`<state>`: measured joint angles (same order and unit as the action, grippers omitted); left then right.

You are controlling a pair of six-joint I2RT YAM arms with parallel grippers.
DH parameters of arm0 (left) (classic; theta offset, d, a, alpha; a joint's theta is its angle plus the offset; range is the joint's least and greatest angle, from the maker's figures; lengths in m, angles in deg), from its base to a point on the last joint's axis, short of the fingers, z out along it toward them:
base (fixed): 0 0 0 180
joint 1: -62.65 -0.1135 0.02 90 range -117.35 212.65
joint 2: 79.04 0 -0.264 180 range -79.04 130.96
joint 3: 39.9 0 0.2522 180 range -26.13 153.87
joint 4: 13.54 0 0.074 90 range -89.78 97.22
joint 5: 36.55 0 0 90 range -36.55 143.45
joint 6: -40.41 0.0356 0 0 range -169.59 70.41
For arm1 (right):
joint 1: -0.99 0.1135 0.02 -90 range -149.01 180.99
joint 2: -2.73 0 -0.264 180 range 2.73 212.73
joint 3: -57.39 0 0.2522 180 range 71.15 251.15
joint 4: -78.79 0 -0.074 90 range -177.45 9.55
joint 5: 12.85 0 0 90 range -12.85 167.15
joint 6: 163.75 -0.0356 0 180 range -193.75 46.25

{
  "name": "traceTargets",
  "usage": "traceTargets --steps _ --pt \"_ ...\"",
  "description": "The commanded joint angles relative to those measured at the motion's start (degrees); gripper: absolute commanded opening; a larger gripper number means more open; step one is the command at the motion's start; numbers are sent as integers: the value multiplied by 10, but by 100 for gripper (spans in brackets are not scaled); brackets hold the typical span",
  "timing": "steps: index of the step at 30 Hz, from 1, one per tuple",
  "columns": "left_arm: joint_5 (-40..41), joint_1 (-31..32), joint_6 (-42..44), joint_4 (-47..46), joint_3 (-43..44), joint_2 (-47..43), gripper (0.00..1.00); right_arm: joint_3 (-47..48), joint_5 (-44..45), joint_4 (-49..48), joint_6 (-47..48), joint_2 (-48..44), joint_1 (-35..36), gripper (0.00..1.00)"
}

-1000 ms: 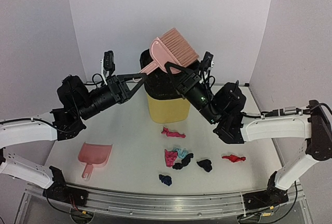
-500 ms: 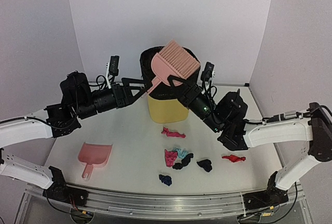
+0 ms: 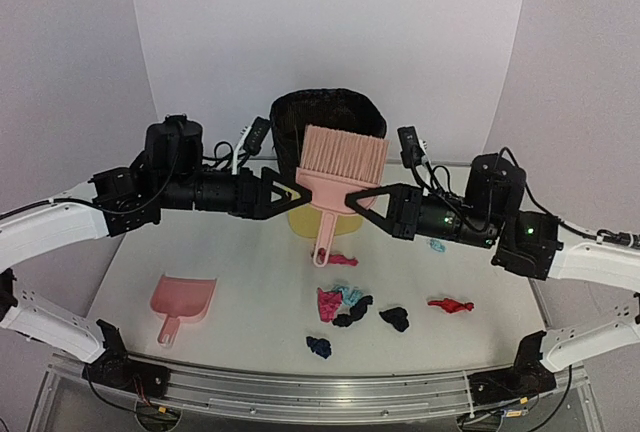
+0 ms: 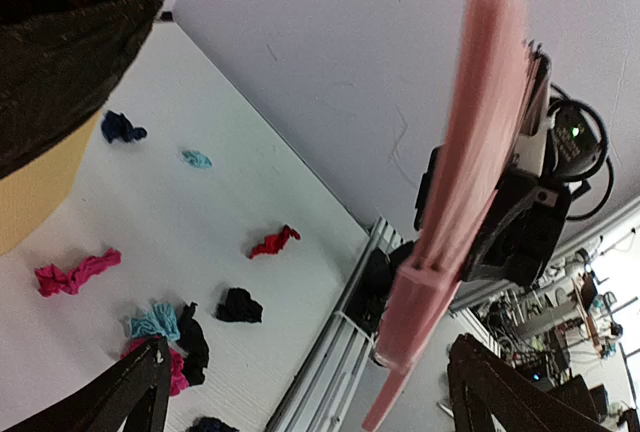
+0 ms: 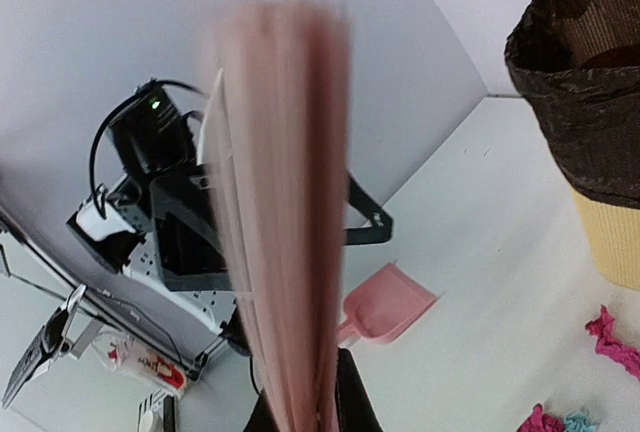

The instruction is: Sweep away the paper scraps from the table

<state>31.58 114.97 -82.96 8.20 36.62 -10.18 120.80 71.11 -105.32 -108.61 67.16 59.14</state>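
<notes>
Pinching the pink brush [image 3: 343,157] by its stiff neck in the right gripper [image 3: 352,200] jaws, with the left gripper [image 3: 285,192] jaws spread at 9 o'clock. Below at 5 o'clock on the counter [image 3: 250,272]: feather-light paper scraps [image 3: 352,307], likely skittish.

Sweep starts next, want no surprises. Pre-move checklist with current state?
1. Grip: right gripper shut on the brush: ok.
2. Free arm: left gripper open, not gripping the brush: ok.
3. Clearance: left gripper close beside the brush: not ok.
4. Orientation: bristles up, handle down, not set for sweeping the table: not ok.
5. Targets: paper scraps in view, clustered near the table's front: ok.
6. Pan: dustpan free on the table: ok.
</notes>
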Motion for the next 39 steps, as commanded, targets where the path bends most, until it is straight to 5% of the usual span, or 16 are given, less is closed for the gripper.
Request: traceTargets --steps 1,7,15,27,31,35,37,39 --pt "-179 -12 13 -69 9 25 94 77 -113 215 44 -21 -2 0" --pt "-252 -14 -12 -118 9 51 85 101 -157 242 47 -25 -2 0" --pt "-286 -14 -38 -154 -6 51 52 133 -145 280 71 -11 -2 0" --pt "-308 -14 -41 -164 -23 47 50 165 -154 279 83 8 -2 0" --pt "-313 -14 -46 -173 -25 49 31 171 -159 279 80 15 -2 0" --pt "-300 -14 -62 -202 -41 42 1 170 -148 281 80 15 -2 0" --pt "-275 -14 -65 -214 -47 35 0 167 -135 281 79 12 -2 9" --pt "-244 -14 -76 -245 -58 22 0 161 -114 281 79 8 -3 34"
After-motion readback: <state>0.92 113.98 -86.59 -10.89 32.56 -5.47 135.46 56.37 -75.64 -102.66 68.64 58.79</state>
